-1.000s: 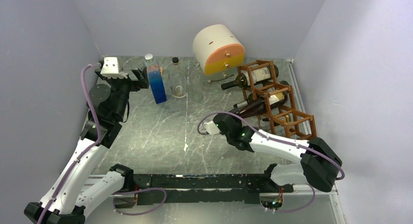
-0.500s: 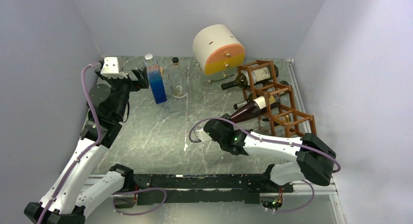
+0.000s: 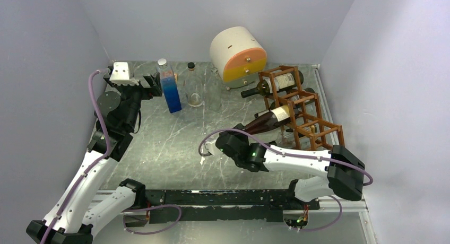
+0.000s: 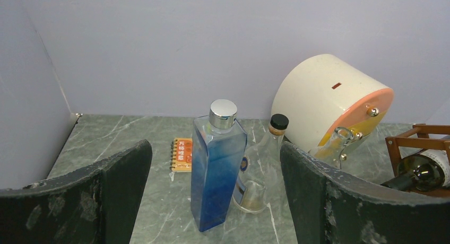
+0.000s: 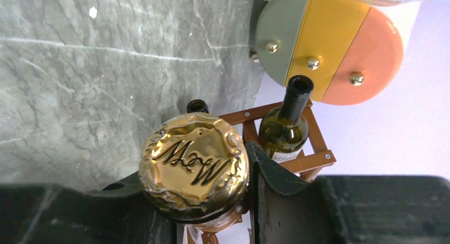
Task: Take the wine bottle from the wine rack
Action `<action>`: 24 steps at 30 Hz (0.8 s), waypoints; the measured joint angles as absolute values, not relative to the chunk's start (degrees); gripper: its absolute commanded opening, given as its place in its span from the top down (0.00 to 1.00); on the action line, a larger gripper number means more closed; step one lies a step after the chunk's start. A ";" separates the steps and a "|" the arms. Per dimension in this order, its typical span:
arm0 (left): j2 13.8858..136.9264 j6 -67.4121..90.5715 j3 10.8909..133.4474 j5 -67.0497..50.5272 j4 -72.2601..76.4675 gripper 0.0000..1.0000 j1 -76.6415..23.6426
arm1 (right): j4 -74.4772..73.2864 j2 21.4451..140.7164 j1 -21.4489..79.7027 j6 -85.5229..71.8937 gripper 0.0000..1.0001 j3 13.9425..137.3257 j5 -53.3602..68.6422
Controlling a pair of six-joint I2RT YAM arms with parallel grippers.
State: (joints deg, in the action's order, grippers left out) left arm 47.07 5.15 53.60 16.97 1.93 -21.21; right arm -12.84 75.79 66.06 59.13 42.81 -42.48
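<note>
The reddish-brown wine rack (image 3: 309, 122) stands at the right of the table. My right gripper (image 3: 238, 135) is shut on the neck of a dark wine bottle (image 3: 268, 120) that lies slanted, its base end still among the rack bars. In the right wrist view the bottle's gold foil cap (image 5: 193, 164) sits between my gripper's (image 5: 196, 175) fingers (image 5: 276, 185), with the rack (image 5: 314, 162) behind. A second wine bottle (image 3: 277, 83) lies in the rack's top cell. My left gripper (image 3: 153, 86) is open and empty, facing a blue bottle (image 4: 217, 170).
A cream drum-shaped drawer unit (image 3: 238, 53) with an orange-yellow front stands at the back. A clear bottle (image 3: 192, 85) and the blue bottle (image 3: 171, 90) stand at back left. A small orange notebook (image 4: 183, 155) lies behind them. Grey walls close three sides.
My right gripper has moved left and toward the near edge with the bottle neck in it, drawing the bottle further out of the rack. The left arm has not moved.
</note>
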 measured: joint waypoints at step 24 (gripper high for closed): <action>47.22 5.39 53.60 16.97 1.91 0.06 -21.21 | -11.81 73.47 70.98 56.03 1.00 47.59 -46.09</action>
State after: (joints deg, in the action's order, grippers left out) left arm 47.22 5.39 53.60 16.97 1.91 -21.21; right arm -11.81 73.47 70.98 56.03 47.59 -46.09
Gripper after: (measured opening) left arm 0.939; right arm 0.408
